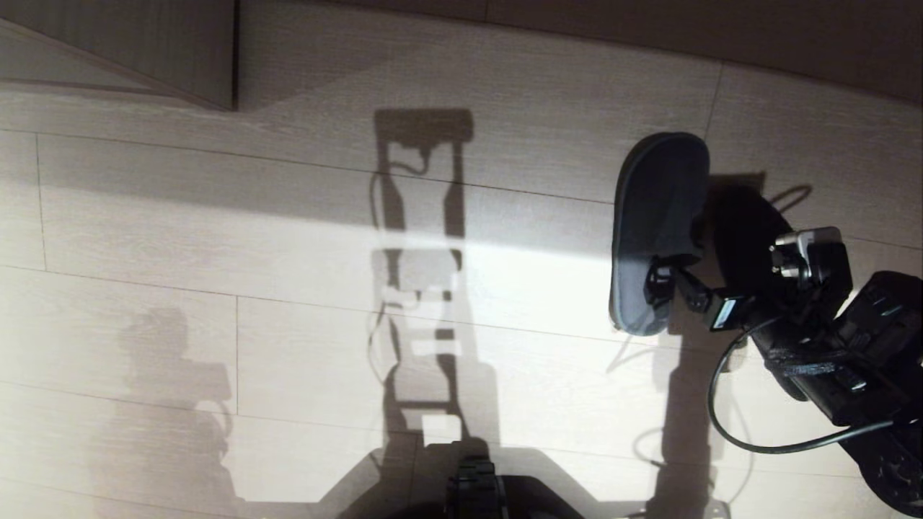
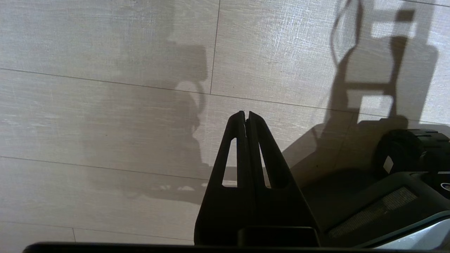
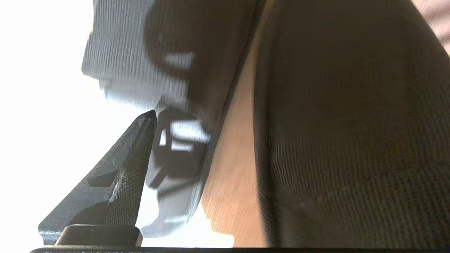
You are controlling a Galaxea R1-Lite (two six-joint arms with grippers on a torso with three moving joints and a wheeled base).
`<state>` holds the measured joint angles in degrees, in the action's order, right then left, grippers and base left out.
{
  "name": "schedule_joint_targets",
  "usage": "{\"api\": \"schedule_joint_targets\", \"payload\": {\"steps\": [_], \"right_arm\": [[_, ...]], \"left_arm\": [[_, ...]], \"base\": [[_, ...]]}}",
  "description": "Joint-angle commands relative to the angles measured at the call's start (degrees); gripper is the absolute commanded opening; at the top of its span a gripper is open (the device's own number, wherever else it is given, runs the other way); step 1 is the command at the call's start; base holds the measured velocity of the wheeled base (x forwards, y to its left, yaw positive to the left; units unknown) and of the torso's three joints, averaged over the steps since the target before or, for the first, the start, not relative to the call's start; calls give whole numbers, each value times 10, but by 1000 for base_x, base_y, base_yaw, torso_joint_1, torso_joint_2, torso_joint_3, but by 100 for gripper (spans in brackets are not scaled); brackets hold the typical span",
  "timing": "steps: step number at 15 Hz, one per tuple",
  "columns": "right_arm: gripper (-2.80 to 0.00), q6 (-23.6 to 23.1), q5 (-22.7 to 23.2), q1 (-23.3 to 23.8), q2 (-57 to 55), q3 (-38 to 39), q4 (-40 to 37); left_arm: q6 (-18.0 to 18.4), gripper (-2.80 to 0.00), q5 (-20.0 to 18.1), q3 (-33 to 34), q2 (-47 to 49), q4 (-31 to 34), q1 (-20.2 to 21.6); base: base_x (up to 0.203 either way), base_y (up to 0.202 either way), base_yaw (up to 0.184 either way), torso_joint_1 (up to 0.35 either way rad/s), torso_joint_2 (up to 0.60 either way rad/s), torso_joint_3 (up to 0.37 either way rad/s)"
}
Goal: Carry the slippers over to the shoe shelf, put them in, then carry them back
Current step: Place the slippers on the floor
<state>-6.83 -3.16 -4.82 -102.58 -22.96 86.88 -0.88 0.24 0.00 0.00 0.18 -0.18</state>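
Head view: pale wood-grain floor [image 1: 216,238], strong light band across the middle, shadows of the robot cast on it. Slippers [image 1: 660,231] sit on the robot's right side, lying flat on the floor with rounded toes pointing away from the robot; one dark blue-grey slipper shows clearly, the other reads as a dark shape just behind it. Right end effector [image 1: 667,277] is at the heel half of the slippers, reaching in from the right. Right wrist view: one finger [image 3: 119,182] visible beside the fabric, slipper fabric [image 3: 351,123] fills most of the frame; fingers spread wide. Cannot tell for sure whether the fingers touch the slippers.

Left end effector [image 2: 246,117] parked low by the robot's base [image 2: 404,196], pointing at bare floor, fingers pressed together, nothing between them.

Corner of a pale wood-grain panel [image 1: 144,50] at far left of the head view, well apart from the slippers.
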Motion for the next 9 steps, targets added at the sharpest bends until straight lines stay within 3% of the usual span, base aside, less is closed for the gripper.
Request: {"api": "schedule_joint_targets", "payload": {"steps": [1,6,9], "right_arm": [[0,2,1,0,3,12,4],[0,12,3,6,-13,50,-33],[0,-68,-67,25,-6,74,-50]], "left_arm": [[0,-280,0,1,-1,0,0],[0,-280,0,1,-1,0,0],[0,-280,0,1,0,0,0]], "base": [[0,0,0,0,0,0],[0,0,0,0,0,0],[0,0,0,0,0,0]]}}
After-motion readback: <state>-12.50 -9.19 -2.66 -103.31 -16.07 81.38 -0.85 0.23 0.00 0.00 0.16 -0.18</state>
